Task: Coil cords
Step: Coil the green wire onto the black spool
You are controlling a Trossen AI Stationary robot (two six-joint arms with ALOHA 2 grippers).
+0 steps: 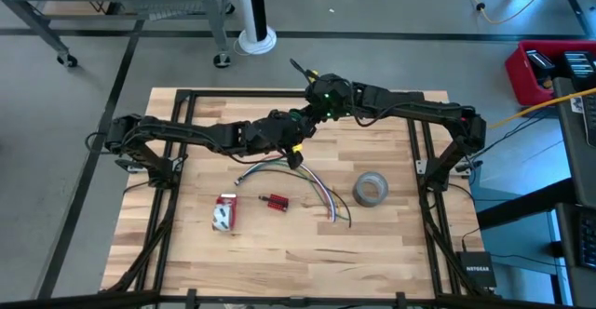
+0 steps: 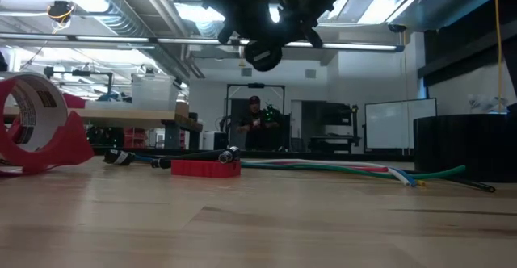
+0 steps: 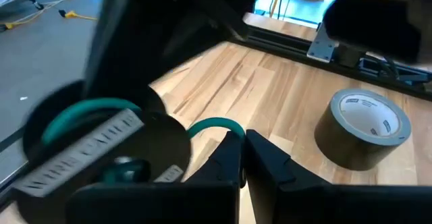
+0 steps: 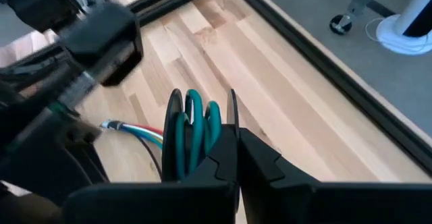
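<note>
Both arms reach inward above the table's middle, raised; wrists nearly meet. Left gripper (image 3: pixel 243 158) is closed; right gripper (image 4: pixel 236 158) is closed too.

A light butcher-block table (image 1: pixel 279 244) with a dark frame around its edges carries a few loose things. A grey tape roll (image 1: pixel 371 190) lies flat toward the right. Near the middle sits a small red block (image 1: pixel 276 202), and left of it a red tape dispenser (image 1: pixel 224 212). Between block and roll a bundle of coloured wires (image 1: pixel 317 190) — green, white, dark — fans across the wood.
</note>
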